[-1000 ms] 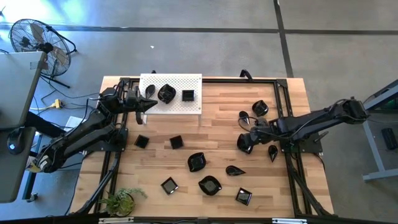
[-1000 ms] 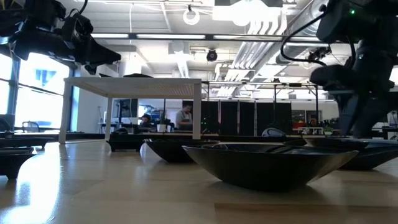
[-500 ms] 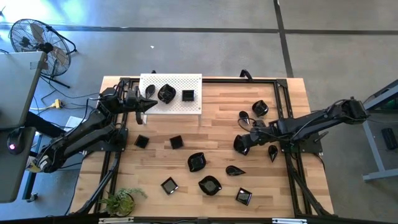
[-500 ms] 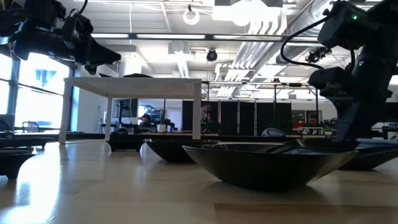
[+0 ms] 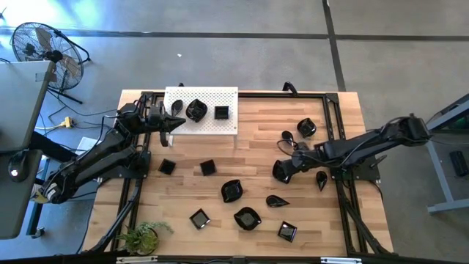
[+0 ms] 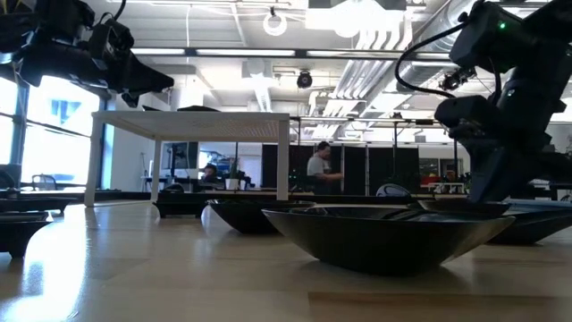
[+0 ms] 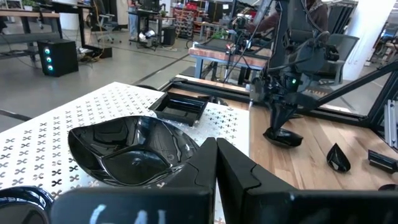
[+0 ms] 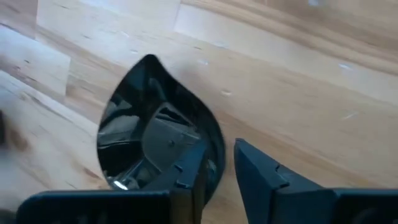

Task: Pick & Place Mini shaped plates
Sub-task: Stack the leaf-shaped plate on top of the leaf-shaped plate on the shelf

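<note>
We are working with the right end effector [image 5: 281, 170], low over the right half of the wooden surface [image 5: 256, 147]. It is closing on the rim of a wavy plate [image 8: 149, 118], one finger inside the bowl and one outside. To do this well, we are keeping the bite deep on the rim, since the glossy glaze looks slippery. We are also planning a straight lift before any sideways travel, so the plate clears its neighbours, and a level carry toward the white perforated board [image 5: 212, 95]. The left end effector [image 5: 174, 123] is waiting at that board's near edge, its fingers pressed together on nothing.

Counting from above, we are finding fourteen mini shaped plates, as best we can tell. Three are sitting on the board: one teardrop, one wavy round, one square. Eleven are on the surface, including the one about to be held: four squares, three teardrops and four wavy ones.
</note>
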Robot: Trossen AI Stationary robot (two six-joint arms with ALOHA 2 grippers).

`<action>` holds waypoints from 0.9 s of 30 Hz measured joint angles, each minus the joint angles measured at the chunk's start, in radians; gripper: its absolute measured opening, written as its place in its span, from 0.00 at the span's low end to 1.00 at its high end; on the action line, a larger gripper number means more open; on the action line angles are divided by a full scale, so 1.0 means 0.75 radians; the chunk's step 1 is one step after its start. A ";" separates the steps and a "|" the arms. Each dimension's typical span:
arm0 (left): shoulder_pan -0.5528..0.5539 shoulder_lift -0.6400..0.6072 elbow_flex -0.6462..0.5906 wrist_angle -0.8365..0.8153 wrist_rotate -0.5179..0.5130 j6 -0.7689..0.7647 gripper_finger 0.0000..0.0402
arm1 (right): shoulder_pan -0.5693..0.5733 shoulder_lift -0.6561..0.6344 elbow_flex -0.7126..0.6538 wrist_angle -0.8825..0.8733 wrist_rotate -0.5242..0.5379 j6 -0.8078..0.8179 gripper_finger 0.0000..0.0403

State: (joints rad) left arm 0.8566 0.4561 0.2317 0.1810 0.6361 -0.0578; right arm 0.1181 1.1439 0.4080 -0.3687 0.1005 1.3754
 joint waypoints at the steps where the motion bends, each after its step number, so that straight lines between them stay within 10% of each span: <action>1: 0.000 0.000 0.000 0.000 0.000 0.000 0.00 | 0.000 0.004 0.000 0.003 0.000 0.000 0.15; 7: 0.000 0.000 0.000 -0.001 0.001 -0.001 0.00 | 0.000 0.022 0.000 0.018 -0.003 -0.020 0.01; 27: 0.000 -0.001 0.001 -0.006 0.068 -0.144 0.00 | -0.001 -0.019 0.172 0.165 0.177 -0.348 0.01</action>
State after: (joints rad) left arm 0.8566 0.4557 0.2321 0.1764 0.6868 -0.1661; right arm 0.1177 1.1297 0.5372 -0.2448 0.2331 1.1143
